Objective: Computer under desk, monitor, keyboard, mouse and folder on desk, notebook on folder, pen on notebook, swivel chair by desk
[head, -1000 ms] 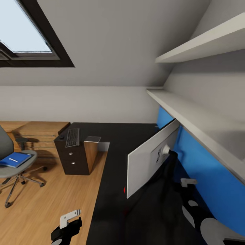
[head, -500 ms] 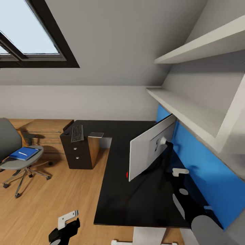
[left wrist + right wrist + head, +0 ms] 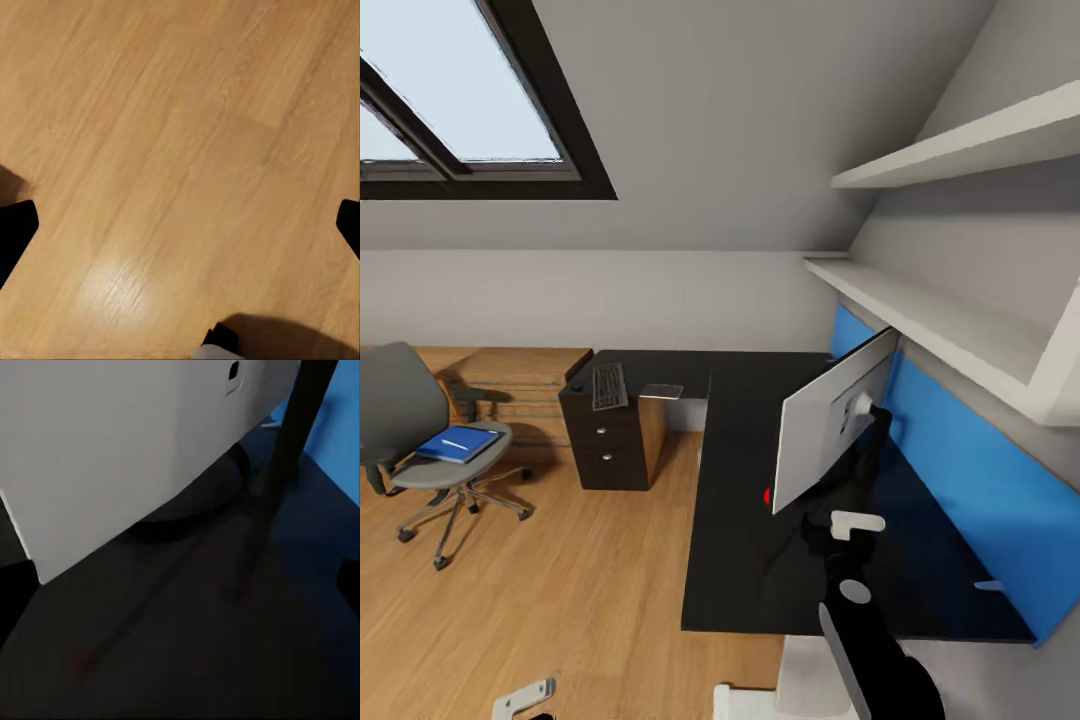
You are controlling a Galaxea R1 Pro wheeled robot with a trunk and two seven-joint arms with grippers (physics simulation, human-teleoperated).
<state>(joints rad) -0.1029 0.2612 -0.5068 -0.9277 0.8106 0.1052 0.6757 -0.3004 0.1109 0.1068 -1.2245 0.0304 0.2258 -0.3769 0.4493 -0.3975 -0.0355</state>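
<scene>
one monitor (image 3: 830, 420), one keyboard (image 3: 609, 385), one folder (image 3: 457, 443); both grippers' jaws spread, gripping nothing.

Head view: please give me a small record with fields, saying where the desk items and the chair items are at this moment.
monitor: stands on the desk, silver-white back toward the camera, near the blue wall panel
keyboard: on the far end of the desk, above the drawer unit
folder: on the swivel chair seat
pen: on top of the folder
swivel chair position: on the wood floor, apart from the desk
right gripper: over the desk, before the monitor
</scene>
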